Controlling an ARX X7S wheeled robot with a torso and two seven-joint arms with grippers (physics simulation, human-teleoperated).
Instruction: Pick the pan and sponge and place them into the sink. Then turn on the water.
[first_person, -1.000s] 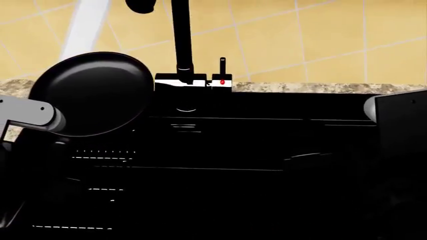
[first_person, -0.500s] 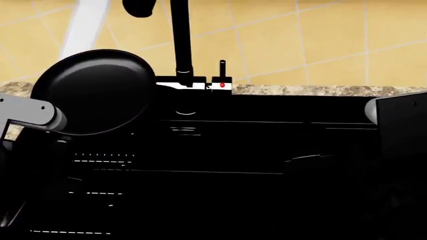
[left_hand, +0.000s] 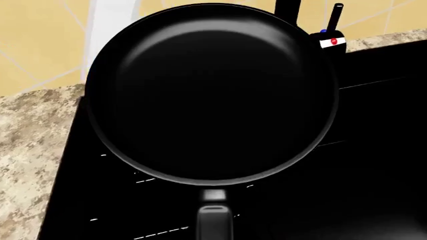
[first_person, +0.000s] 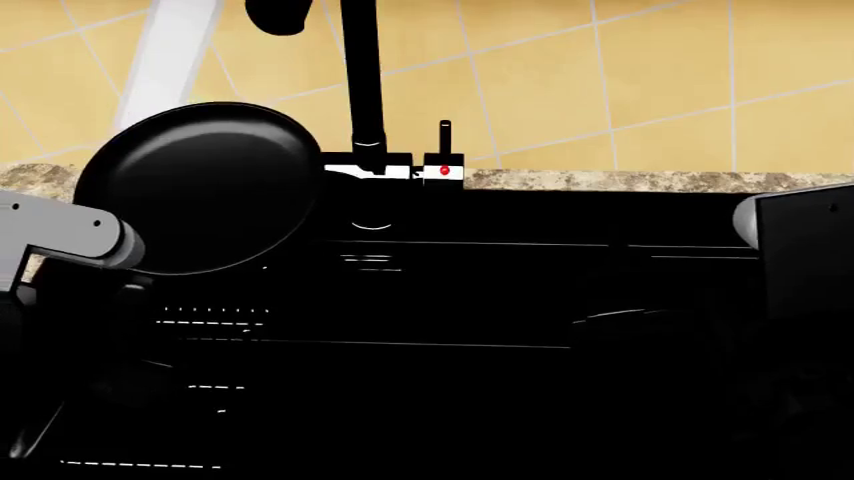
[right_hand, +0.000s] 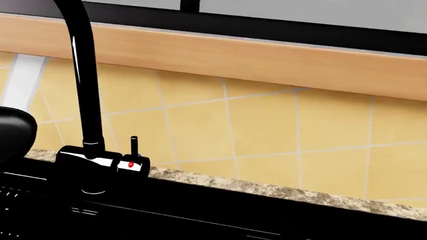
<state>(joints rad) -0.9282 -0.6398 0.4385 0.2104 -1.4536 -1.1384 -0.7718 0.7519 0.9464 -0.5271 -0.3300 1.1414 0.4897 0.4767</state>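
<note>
The left pincer itself is not seen; whether it is clenched cannot be told, though the pan's handle (left_hand: 215, 222) is seen running toward the wrist camera. The pan (first_person: 200, 185) is held raised above the left part of the sink (first_person: 441, 300), beside the faucet (first_person: 362, 90). The right pincer is out of sight. The speckled worktop (first_person: 641, 180) is seen behind the sink, below the tiled wall (first_person: 641, 80).
</note>
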